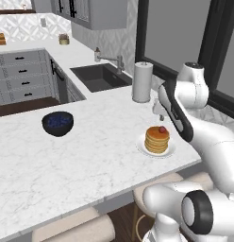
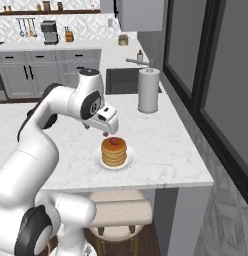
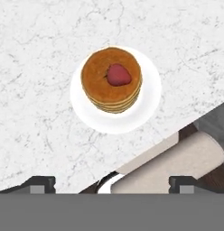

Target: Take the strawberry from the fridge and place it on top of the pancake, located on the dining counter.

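Note:
The strawberry (image 3: 119, 75) lies red on top of the pancake (image 3: 111, 85), a golden stack on a small white plate (image 3: 145, 108) on the white marble dining counter (image 3: 41, 90). In the base views the strawberry (image 1: 162, 129) (image 2: 114, 141) caps the pancake (image 1: 157, 141) (image 2: 114, 153) near the dining counter's (image 1: 90, 160) (image 2: 161, 150) edge. My gripper (image 3: 112, 182) (image 2: 107, 132) (image 1: 160, 115) hangs open a little above the stack, its fingertips (image 3: 41, 182) spread wide with nothing between them. The fridge is out of view.
A dark bowl of blueberries (image 1: 57, 123) sits farther along the counter. A paper towel roll (image 1: 142, 81) (image 2: 148, 90) stands behind the plate, beside the sink (image 1: 100, 77) (image 2: 121, 80). Padded stools (image 2: 118, 210) (image 3: 177, 167) stand under the counter's edge.

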